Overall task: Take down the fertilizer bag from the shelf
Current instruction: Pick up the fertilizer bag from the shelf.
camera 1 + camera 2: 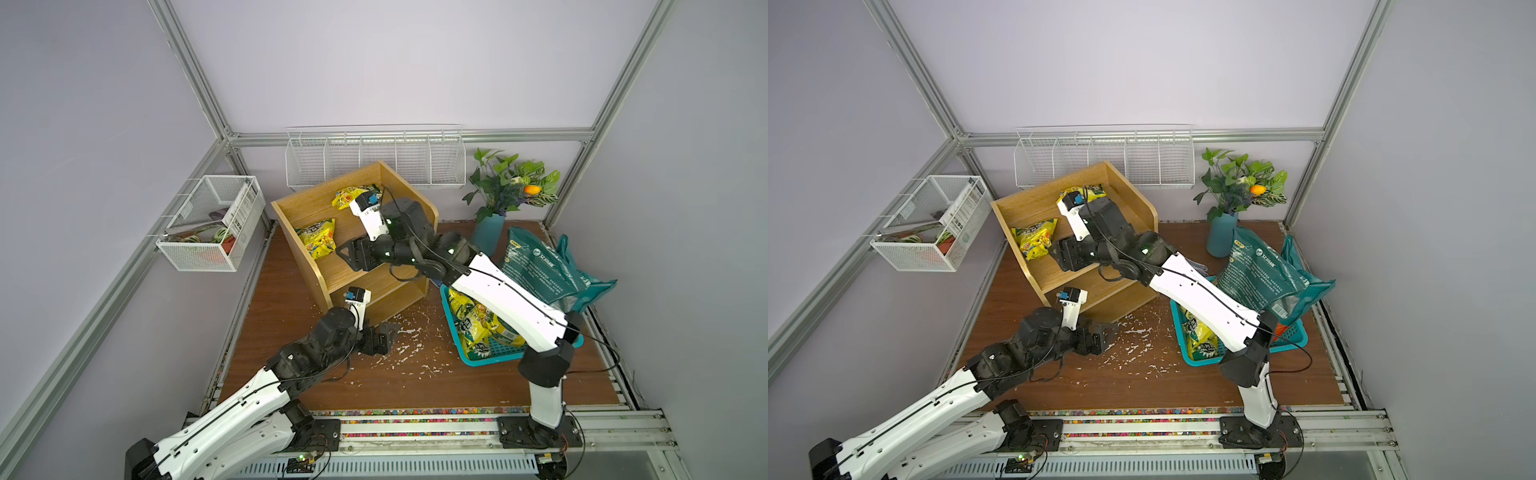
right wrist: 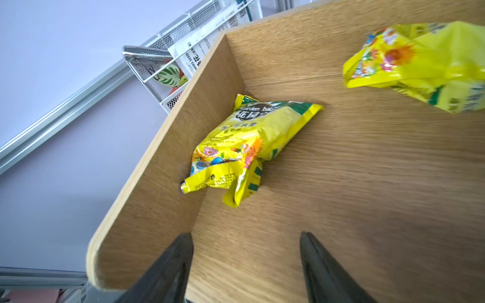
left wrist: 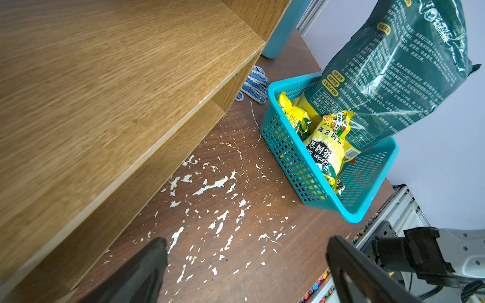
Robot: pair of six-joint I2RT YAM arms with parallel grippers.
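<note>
The oak shelf [image 1: 316,201] [image 1: 1034,208] stands askew at the back of the table. Two yellow fertilizer bags lie on its top tier: one [image 1: 316,239] [image 1: 1036,241] [image 2: 244,147] against the left side panel, another [image 1: 345,195] [image 2: 425,65] further back, partly behind my right wrist. My right gripper [image 1: 340,251] [image 1: 1055,251] [image 2: 246,236] hovers over that tier just short of the left bag, open and empty. My left gripper [image 1: 390,332] [image 1: 1106,332] [image 3: 246,240] is well above the table in front of the shelf's bottom tier, open and empty.
A teal basket [image 1: 478,359] [image 3: 286,157] right of the shelf holds more yellow bags and a large dark green bag [image 1: 536,266] [image 3: 393,65]. A blue vase with plants [image 1: 488,235], a glove [image 3: 256,85], a white wire rack [image 1: 374,160] and a mesh basket [image 1: 208,249] are around.
</note>
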